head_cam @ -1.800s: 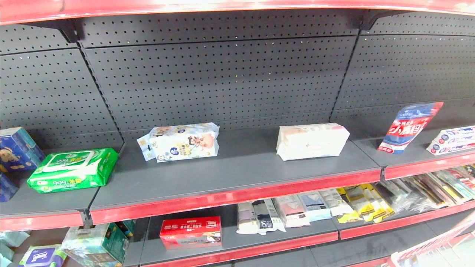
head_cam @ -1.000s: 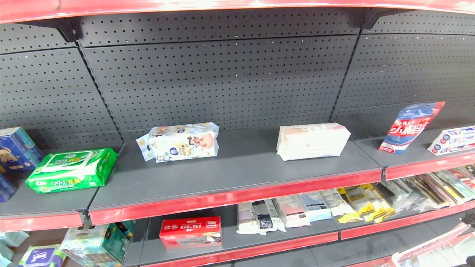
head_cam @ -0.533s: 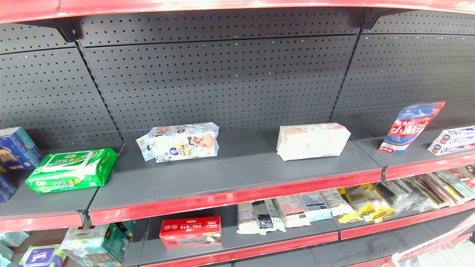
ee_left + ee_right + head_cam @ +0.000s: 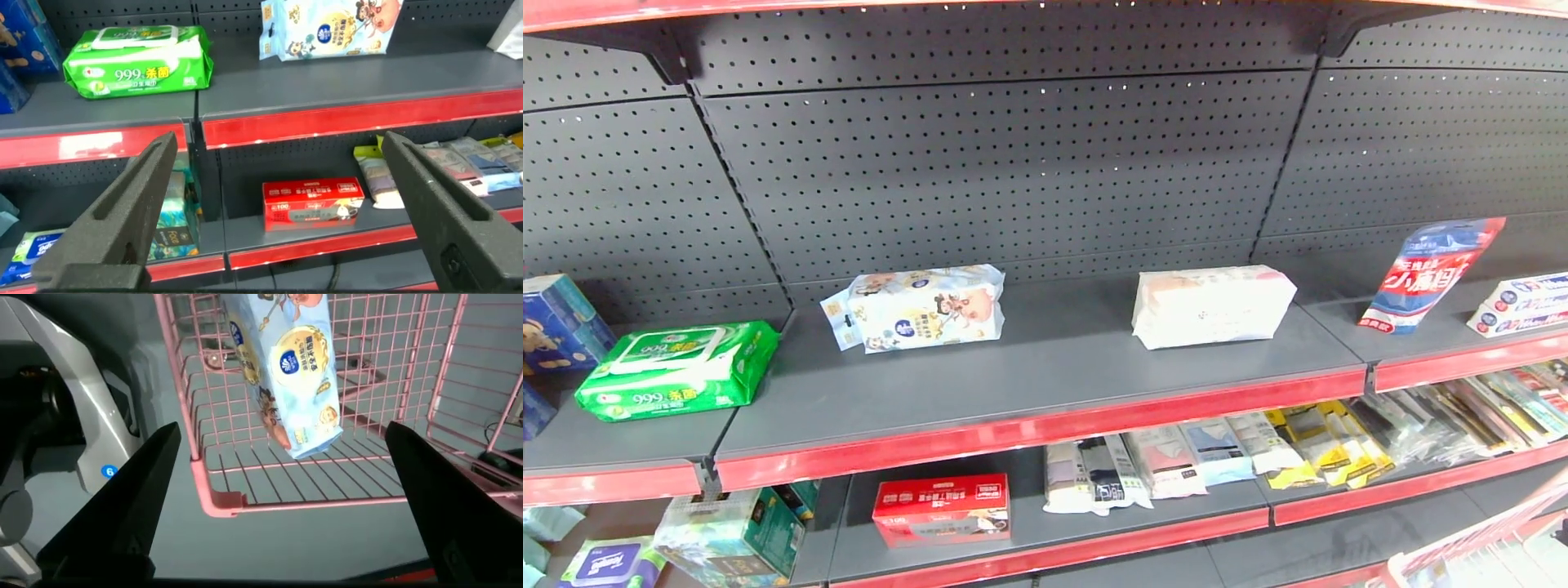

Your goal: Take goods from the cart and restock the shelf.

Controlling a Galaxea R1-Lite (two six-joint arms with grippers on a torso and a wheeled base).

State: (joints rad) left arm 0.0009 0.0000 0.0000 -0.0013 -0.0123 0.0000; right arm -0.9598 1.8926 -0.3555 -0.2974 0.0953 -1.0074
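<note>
Facing a dark grey metal shelf [image 4: 1045, 384] with red front strips and a perforated back panel. On its middle board, lying well apart: a white-and-blue soft pack printed with cartoon figures [image 4: 923, 309] toward the left, a plain white soft pack [image 4: 1213, 306] toward the right. On the neighbouring board to the left, a bright green wet-wipe pack with a white lid flap [image 4: 674, 371]. On the board to the right, standing tilted, a red-and-blue pouch [image 4: 1429, 273]. One level down, a flat red carton [image 4: 941, 508] near a row of small bagged goods. Holding the left gripper [image 4: 278, 139] in front of the shelf's lower tiers, with jaws spread wide and gripping nothing. Holding the right gripper [image 4: 282, 429] over a pink wire cart [image 4: 221, 502], likewise with jaws spread wide and gripping nothing. Inside that cart, set at a slant, a pale blue soft pack with cartoon print and a round dark-blue badge [image 4: 298, 376], apart from both fingers.
</note>
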